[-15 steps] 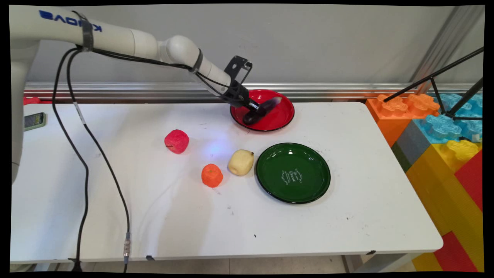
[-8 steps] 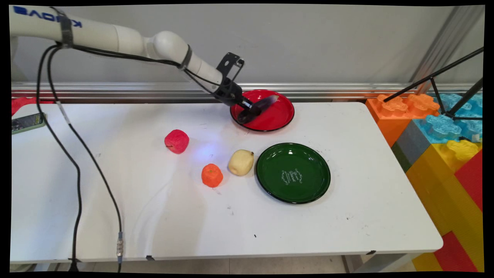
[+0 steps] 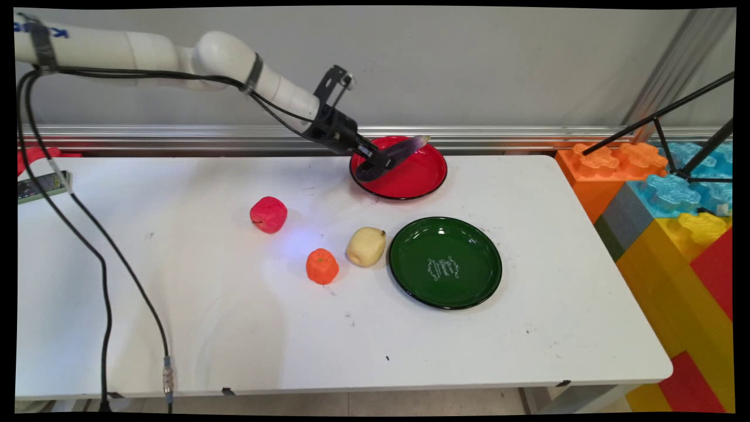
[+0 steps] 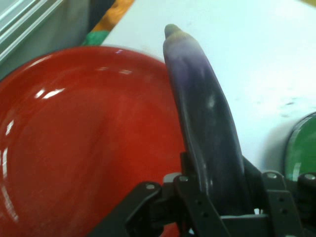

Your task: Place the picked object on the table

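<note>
While my fingers [image 3: 379, 164] are clamped on the thick end of the dark purple eggplant [image 3: 391, 158], it hangs tilted over the near-left rim of the red plate [image 3: 419, 179], pale tip up and clear of the plate's floor. Doing this carry well, I judge, means keeping the clamp firm and the hand level, since so long a thing gripped at one end could pivot or slide. Nearer than the red plate on the desk [image 3: 527, 351] lie the green plate [image 3: 469, 287], pear [image 3: 365, 247], orange [image 3: 322, 266] and apple [image 3: 268, 214].

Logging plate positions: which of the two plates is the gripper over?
The red plate at the table's far edge; the gripper holds the eggplant above it. The green plate sits nearer.
</note>
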You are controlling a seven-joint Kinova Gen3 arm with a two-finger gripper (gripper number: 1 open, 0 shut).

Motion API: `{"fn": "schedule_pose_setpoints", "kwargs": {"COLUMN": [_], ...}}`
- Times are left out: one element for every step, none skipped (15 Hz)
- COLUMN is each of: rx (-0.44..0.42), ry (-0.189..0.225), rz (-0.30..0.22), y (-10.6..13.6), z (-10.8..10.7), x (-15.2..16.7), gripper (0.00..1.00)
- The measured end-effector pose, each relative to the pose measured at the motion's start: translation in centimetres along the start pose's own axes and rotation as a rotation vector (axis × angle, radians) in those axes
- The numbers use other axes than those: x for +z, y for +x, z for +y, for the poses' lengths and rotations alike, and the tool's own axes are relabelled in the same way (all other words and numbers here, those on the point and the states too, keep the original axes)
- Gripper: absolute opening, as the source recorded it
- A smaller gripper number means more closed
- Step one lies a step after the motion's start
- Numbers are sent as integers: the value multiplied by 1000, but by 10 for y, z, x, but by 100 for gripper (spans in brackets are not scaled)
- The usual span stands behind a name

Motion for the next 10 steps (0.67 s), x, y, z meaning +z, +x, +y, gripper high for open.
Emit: {"fn": "schedule_pose_setpoints", "kwargs": {"rx": [10,24,38,55,67,81,92,103,116,130], "ry": [-14,-35,-57,-84,-103,-126,-145,-163,-190,-217], "rz": [7,17,28,39,45,52,56,59,62,64], "y": [1,1,0,0,-1,-3,-5,-7,-11,-16], "z": [2,4,7,10,13,16,18,21,24,28], "x": [-4,-11,-19,-27,-32,-39,-45,-50,-57,-65], "gripper": [0,0,0,0,0,0,0,0,0,0]}}
